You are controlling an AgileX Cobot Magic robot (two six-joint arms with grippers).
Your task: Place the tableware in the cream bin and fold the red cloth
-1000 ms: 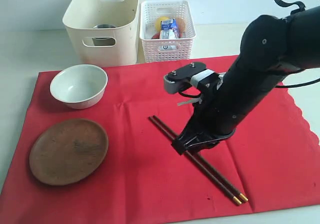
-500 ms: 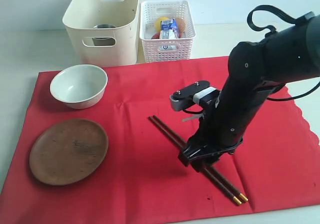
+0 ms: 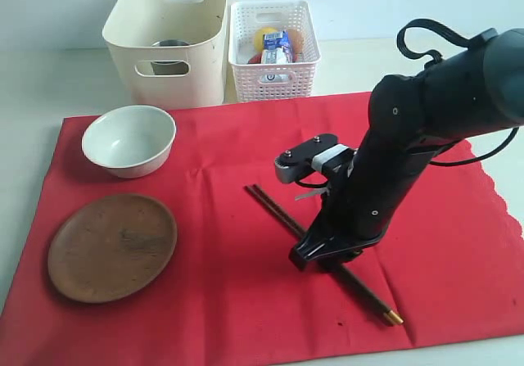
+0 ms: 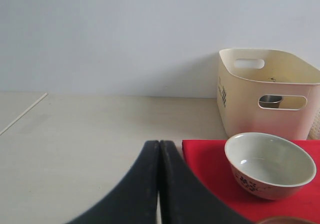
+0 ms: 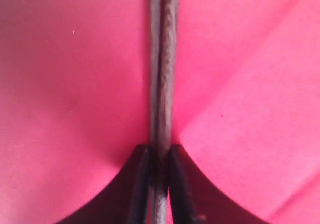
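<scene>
The red cloth [image 3: 246, 243] lies spread over the table. On it lie the dark chopsticks [image 3: 278, 206], and my right gripper [image 3: 323, 255] is shut on them near their middle; the right wrist view shows both sticks [image 5: 162, 58] pinched between the jaws of the right gripper [image 5: 160, 154]. A pale bowl [image 3: 129, 139] and a round wooden plate [image 3: 112, 246] rest on the cloth's left part. The cream bin [image 3: 168, 38] stands behind with a steel cup [image 3: 169, 45] inside. My left gripper [image 4: 159, 149] is shut and empty, held well above the table.
A white lattice basket [image 3: 273, 48] with a lemon and a milk carton stands to the right of the bin. The cloth's scalloped edge [image 3: 503, 198] runs along the right side. Bare table shows to the left of the cloth [image 4: 75, 134].
My right gripper came down to the chopsticks and closed on them. The two sticks are now drawn together into one line.
</scene>
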